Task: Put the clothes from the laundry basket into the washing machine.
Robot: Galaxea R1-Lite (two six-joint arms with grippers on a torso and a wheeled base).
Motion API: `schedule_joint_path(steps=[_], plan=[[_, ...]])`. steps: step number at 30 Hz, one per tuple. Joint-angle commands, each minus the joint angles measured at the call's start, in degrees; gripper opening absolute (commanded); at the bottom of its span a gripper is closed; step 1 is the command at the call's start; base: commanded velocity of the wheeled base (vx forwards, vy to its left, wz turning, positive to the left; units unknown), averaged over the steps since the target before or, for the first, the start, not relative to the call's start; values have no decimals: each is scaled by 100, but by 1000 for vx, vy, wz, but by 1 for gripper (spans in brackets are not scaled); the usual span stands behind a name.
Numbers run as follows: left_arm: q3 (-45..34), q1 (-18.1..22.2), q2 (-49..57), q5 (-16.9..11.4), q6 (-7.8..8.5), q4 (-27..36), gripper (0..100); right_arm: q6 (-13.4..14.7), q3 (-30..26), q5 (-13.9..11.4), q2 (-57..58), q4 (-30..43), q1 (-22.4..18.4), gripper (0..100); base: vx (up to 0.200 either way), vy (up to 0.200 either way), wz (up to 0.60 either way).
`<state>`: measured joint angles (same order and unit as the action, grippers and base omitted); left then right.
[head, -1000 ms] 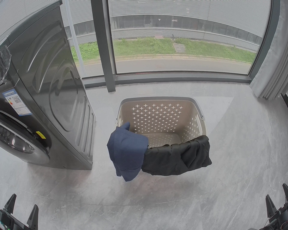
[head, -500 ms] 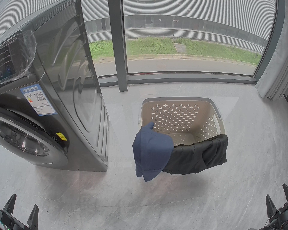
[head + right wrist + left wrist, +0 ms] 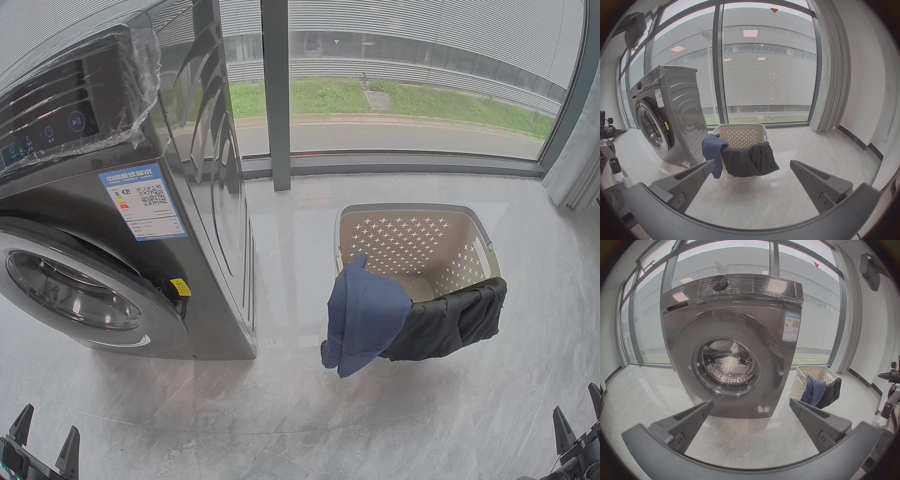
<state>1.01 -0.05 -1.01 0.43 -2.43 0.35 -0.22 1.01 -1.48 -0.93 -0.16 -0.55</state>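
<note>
Holding the left gripper (image 3: 750, 402) spread wide and empty, low over the grey marbled floor (image 3: 281, 406), facing the round glass door (image 3: 726, 365) of the washing machine (image 3: 775, 343). Holding the right gripper (image 3: 752, 162) likewise parted, nothing between its fingers, pointing toward the beige laundry basket (image 3: 400, 234). Finding a blue garment (image 3: 365, 315) and a black garment (image 3: 450, 322) draping side by side, touching, over the basket's near rim, near the machine's right side.

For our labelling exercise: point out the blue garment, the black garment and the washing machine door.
blue garment (image 3: 365, 315): head view, middle of the hanging cloth.
black garment (image 3: 451, 322): head view, middle of the draped cloth.
washing machine door (image 3: 728, 365): left wrist view, centre of its round window.
</note>
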Motion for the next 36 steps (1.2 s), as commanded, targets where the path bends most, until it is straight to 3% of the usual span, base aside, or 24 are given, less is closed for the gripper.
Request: schedule_joint_path(steps=[1,7,13,25,28,36], plan=[[-84,-4,48,1,-4,0,100,-4,-92,-2,5,-2,2,100,0,0,0],[-84,5,48,1,-4,0,100,-13,-92,-2,5,-2,2,100,-200,0,0],[-84,-4,57,1,-4,0,100,-13,-92,-2,5,-2,2,100,0,0,0],[-84,-4,48,1,-4,0,100,-22,-92,-11,5,-2,2,100,0,200,0],[-84,-4,48,1,-4,0,100,-22,-92,-11,5,-2,-7,100,0,0,0],[-84,-4,57,1,-4,0,100,-22,-92,-11,5,-2,2,100,0,50,450]])
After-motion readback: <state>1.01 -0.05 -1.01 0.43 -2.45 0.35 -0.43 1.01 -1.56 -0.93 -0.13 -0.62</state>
